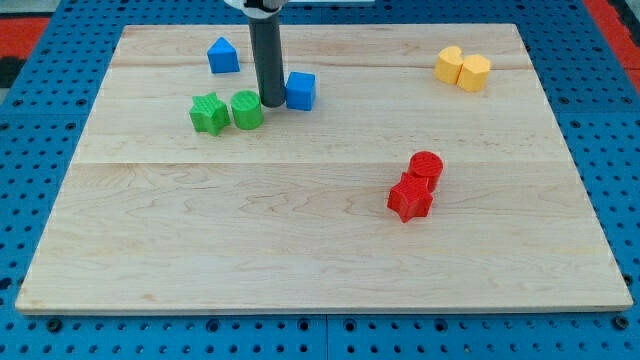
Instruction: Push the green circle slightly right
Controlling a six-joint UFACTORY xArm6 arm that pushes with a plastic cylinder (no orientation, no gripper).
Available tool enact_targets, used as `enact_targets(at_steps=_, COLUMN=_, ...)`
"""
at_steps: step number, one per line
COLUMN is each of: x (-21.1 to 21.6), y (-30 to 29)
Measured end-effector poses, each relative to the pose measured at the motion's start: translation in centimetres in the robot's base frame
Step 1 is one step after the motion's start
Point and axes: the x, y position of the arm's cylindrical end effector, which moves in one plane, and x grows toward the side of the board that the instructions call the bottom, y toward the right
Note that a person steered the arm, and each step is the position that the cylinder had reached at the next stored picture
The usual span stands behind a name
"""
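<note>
The green circle (247, 109) sits on the wooden board at the view's upper left. A green star-shaped block (209, 113) touches its left side. My tip (271, 102) is down on the board just right of the green circle, in the gap between it and a blue cube (300, 90). The rod rises from there to the view's top edge.
A blue house-shaped block (222, 56) lies above the green pair. Two yellow blocks (462, 69) sit together at the upper right. A red cylinder (426, 167) and a red star (410, 198) touch at centre right. The board (320, 250) rests on a blue pegboard.
</note>
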Motion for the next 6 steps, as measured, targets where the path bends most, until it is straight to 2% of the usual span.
enact_targets(at_steps=1, x=0.8, y=-0.6)
enact_targets(at_steps=2, x=-1.6, y=-4.9)
enact_targets(at_steps=3, x=-1.6, y=-11.4)
enact_targets(at_steps=4, x=-0.9, y=-15.0)
enact_targets(at_steps=5, x=-0.8, y=-15.9)
enact_targets(at_steps=6, x=-0.3, y=-12.6)
